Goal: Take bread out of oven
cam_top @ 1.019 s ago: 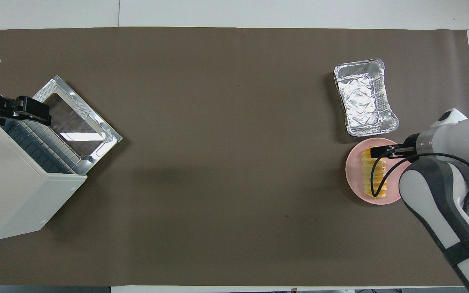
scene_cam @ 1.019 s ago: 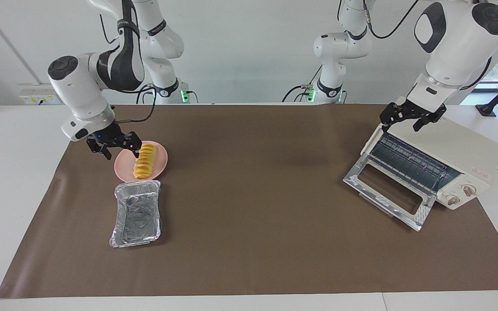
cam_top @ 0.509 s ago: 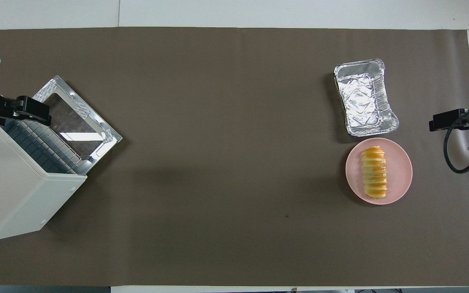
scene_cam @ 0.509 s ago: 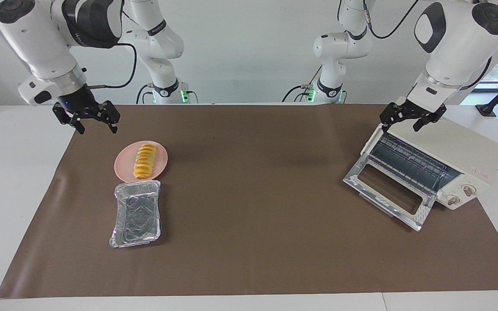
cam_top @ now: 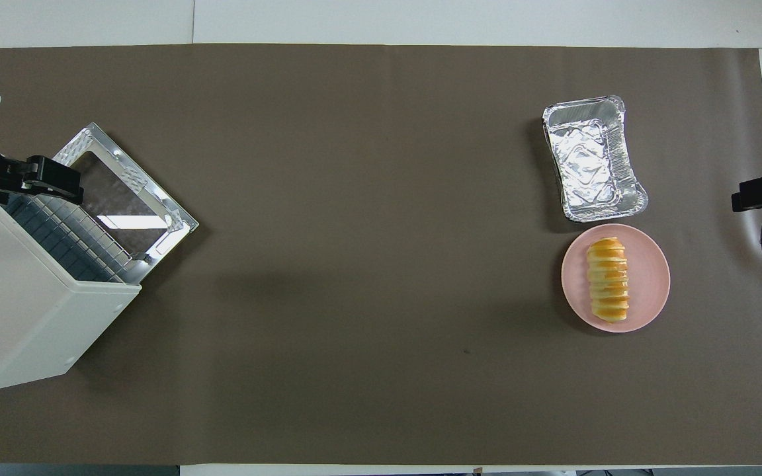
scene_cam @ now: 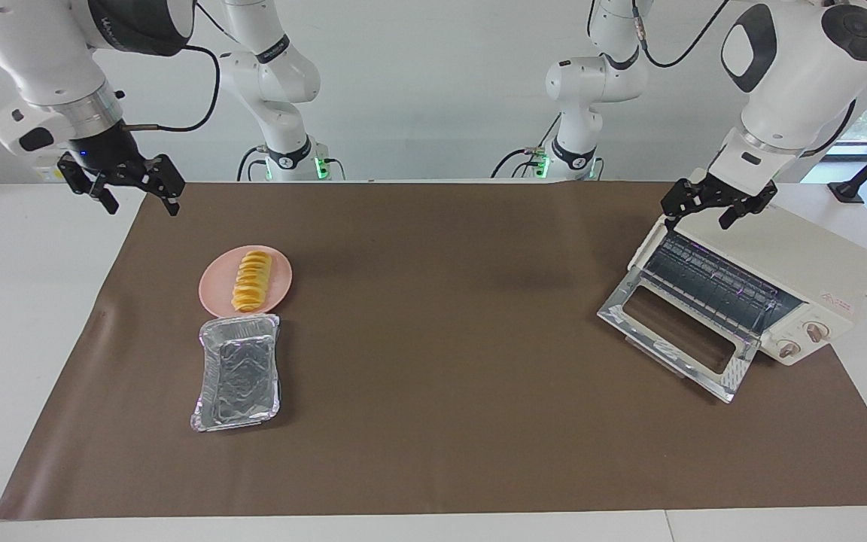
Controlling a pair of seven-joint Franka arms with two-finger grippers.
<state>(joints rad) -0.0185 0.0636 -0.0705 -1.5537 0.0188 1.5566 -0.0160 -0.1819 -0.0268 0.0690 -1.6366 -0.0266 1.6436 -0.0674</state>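
Observation:
The bread (scene_cam: pixel 251 281) (cam_top: pixel 608 279), a ridged golden loaf, lies on a pink plate (scene_cam: pixel 211 292) (cam_top: pixel 651 277) toward the right arm's end of the table. High above the mat's edge at that end, well clear of the plate, my right gripper (scene_cam: pixel 140 202) (cam_top: pixel 761 192) stands open with nothing in it. The cream oven (scene_cam: pixel 795 260) (cam_top: pixel 24 317) stands at the left arm's end, its glass door (scene_cam: pixel 678 339) (cam_top: pixel 129 192) folded down and its wire rack (scene_cam: pixel 712 284) bare. My left gripper (scene_cam: pixel 697 214) (cam_top: pixel 47 180) waits open just over the oven's top front edge.
A crinkled silver foil tray (scene_cam: pixel 206 376) (cam_top: pixel 626 158) sits beside the plate, farther from the robots. A brown mat (scene_cam: pixel 441 339) covers the table between the plate and the oven.
My right gripper has lifted away from the bread and plate and swung out to the mat's edge at its own end. Bread, plate, oven and left gripper have not moved.

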